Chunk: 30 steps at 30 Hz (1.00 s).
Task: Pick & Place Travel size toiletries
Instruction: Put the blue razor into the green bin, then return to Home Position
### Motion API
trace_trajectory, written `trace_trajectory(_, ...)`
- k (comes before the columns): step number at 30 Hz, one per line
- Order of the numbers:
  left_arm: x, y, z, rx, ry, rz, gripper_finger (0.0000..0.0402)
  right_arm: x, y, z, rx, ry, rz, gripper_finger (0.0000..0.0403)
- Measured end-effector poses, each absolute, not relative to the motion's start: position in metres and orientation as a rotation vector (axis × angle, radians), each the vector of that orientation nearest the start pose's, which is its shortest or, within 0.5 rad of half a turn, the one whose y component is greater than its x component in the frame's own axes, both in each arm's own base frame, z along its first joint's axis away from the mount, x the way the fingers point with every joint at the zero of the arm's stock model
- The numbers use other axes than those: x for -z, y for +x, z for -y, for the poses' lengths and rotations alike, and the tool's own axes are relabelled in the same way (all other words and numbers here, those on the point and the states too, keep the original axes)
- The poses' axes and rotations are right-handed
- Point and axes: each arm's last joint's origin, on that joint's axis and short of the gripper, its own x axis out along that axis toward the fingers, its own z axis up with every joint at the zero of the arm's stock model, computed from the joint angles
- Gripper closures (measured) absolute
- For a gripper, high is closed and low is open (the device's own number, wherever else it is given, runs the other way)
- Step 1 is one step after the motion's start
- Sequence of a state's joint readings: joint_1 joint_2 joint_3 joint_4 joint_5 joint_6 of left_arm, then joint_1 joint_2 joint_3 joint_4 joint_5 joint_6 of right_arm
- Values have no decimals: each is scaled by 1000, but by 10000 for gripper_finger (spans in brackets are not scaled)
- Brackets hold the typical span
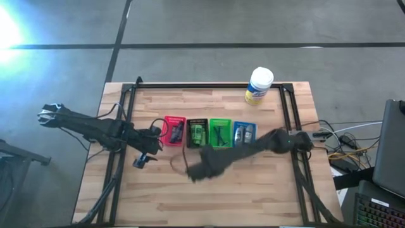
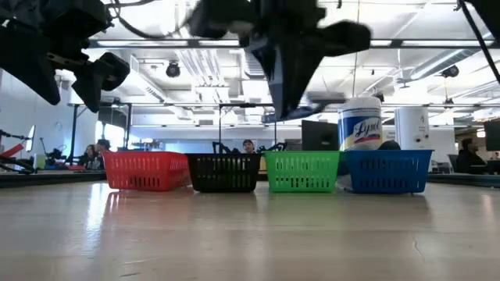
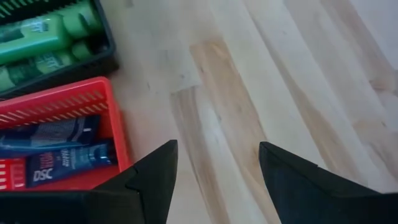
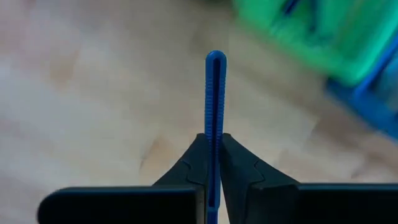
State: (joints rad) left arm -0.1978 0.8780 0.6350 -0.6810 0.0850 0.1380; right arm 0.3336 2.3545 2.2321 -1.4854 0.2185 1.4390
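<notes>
My right gripper (image 4: 214,137) is shut on a thin blue ridged stick (image 4: 215,93). It hovers above bare wood in front of the black tray (image 1: 197,133); in the high view the right gripper (image 1: 195,172) hides the stick. My left gripper (image 3: 217,149) is open and holds nothing, above the table just near of the red tray (image 3: 93,106); in the high view the left gripper (image 1: 142,158) is left of the tray row. Dark tubes (image 3: 62,162) lie in the red tray and green bottles (image 3: 43,37) in the black one. My right gripper pinches the blue stick between its two fingers, on the part (image 4: 214,127) behind its free end. The fingers lie along the stick, and its free end (image 4: 216,59) juts out past the fingertips. The stick is lifted clear of the table.
Red, black, green (image 1: 220,133) and blue (image 1: 245,133) trays stand in a row across the table's middle. A white canister with a yellow label (image 1: 259,85) stands at the far edge. Bare wood stretches along the near half (image 1: 209,202). People show in the room behind.
</notes>
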Motion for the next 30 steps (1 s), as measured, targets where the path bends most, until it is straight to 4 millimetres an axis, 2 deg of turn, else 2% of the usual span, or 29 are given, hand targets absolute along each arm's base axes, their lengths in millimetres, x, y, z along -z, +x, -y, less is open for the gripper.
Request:
trace_trajectory(7, -230, 158, 32, 261, 209, -899, 172, -266, 413, -48, 1091, 795, -1019, 396)
trace_trajectory(10, -231, 158, 31, 235, 227, -891, 172, -254, 407, -15, 1121, 850, -968, 398)
trace_trajectory(13, -232, 156, 30, 219, 237, -885, 172, -240, 403, 4, 1118, 916, -910, 398)
trace_trajectory(17, -232, 154, 29, 206, 244, -893, 172, -249, 394, 9, 1048, 961, -863, 396)
trace_trajectory(23, -233, 154, 28, 176, 257, -885, 172, -243, 379, 0, 1037, 932, -930, 388)
trace_trajectory(26, -234, 156, 28, 170, 263, -868, 172, -241, 374, -11, 1016, 915, -956, 369)
trace_trajectory(30, -234, 157, 28, 170, 263, -857, 172, -232, 370, -40, 977, 879, -999, 337)
